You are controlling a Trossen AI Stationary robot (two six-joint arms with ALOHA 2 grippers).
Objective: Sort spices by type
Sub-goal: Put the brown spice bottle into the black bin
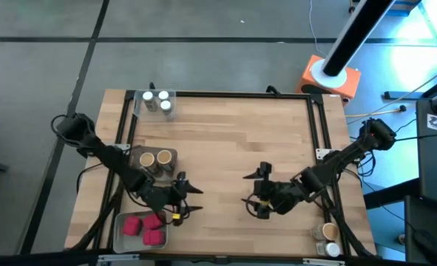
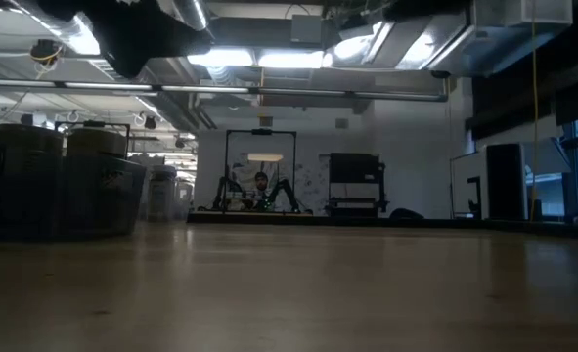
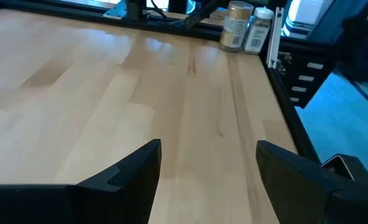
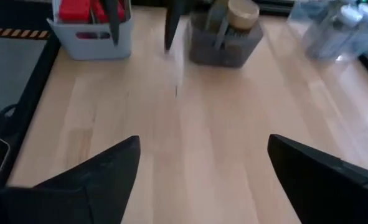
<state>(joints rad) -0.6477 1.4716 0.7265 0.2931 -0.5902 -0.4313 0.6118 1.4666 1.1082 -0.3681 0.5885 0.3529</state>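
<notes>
In the high view my left gripper hangs open over the table's near left, beside a tray of red spice boxes. My right gripper is open too, over the near middle, facing the left one. Neither has anything between its fingers, as the left wrist view and the right wrist view show only bare wood there. A tan-lidded jar and a white-lidded jar stand on the table's near right corner. They also show in the left wrist view as a tan-lidded jar and a white-lidded jar.
A grey tray with tan-lidded jars stands at the left edge. A clear tray with white-lidded jars stands at the far left corner. A black frame borders the wooden top. The low view shows two dark jars at its left.
</notes>
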